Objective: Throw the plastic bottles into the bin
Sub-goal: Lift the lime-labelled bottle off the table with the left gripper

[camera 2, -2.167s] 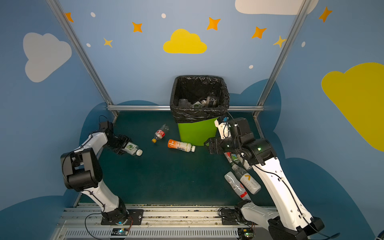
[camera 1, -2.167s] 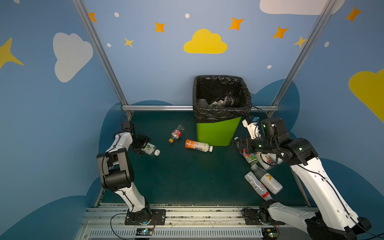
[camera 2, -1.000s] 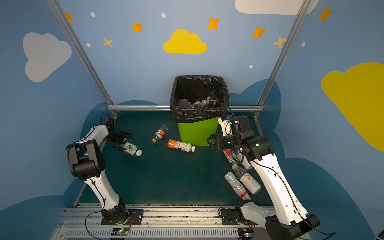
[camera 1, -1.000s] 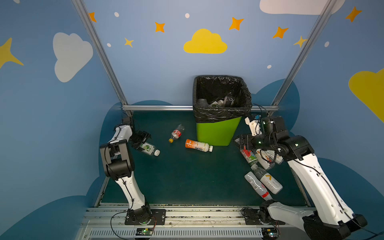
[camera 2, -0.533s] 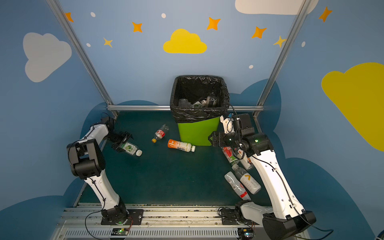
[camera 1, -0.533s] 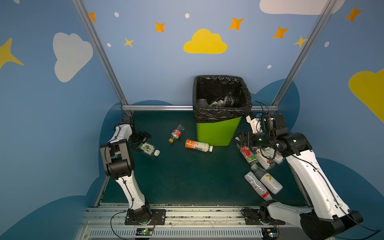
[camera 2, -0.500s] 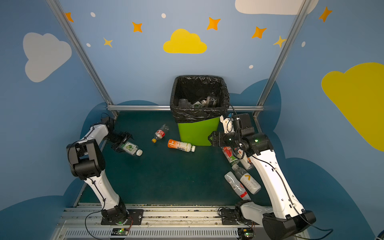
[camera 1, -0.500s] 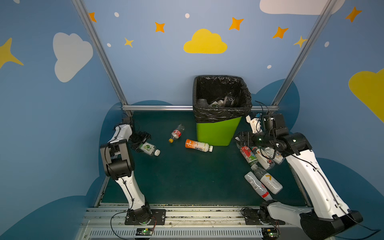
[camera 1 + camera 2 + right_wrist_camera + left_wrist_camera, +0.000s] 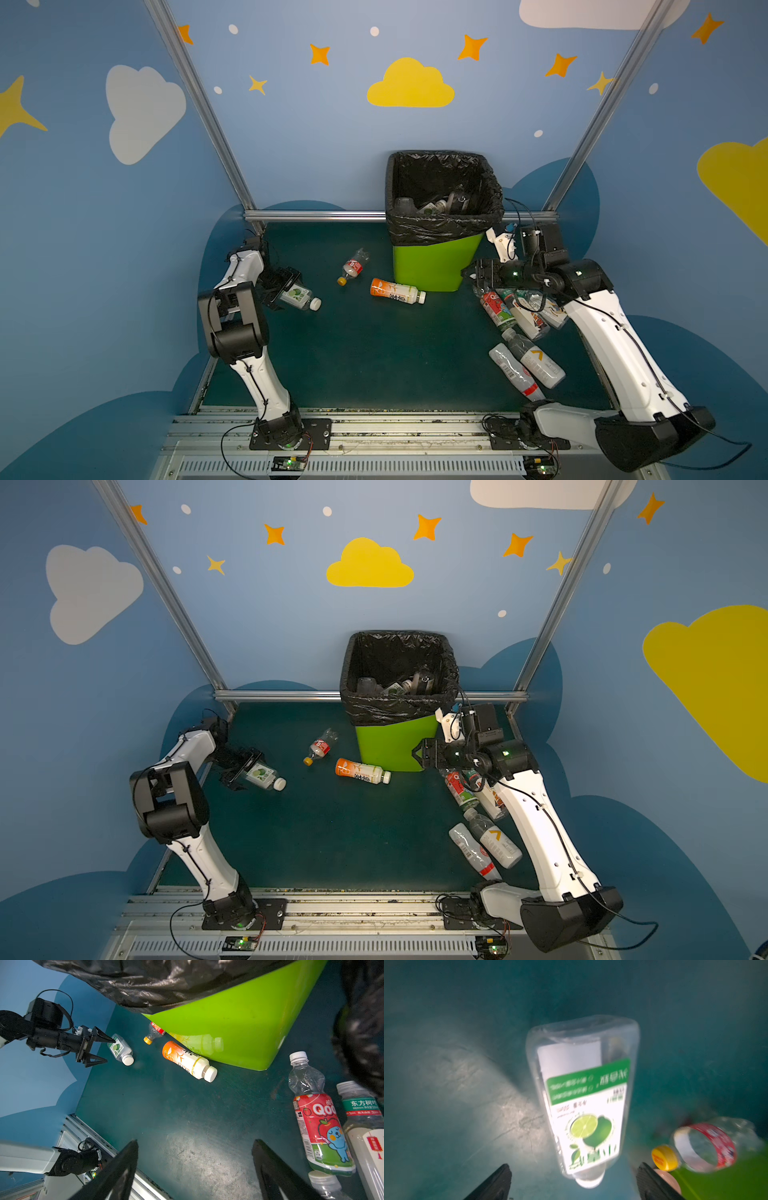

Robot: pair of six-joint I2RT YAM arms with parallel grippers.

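Blue cloud-and-star walls (image 9: 332,145) are enclosing a dark green floor (image 9: 374,353). In both top views the lime-green bin (image 9: 432,266) is standing at the back, bottles (image 9: 436,204) lying inside. The left gripper (image 9: 286,287) is hanging spread at the lime-label bottle (image 9: 301,296), and the right gripper (image 9: 469,274) is hovering beside the bin. In the left wrist view, the fingers (image 9: 496,1182) are standing wide, clear of that bottle. In the right wrist view, the right fingers (image 9: 116,1174) are gaping over the floor, a Qoo bottle (image 9: 320,1132) lying alongside.
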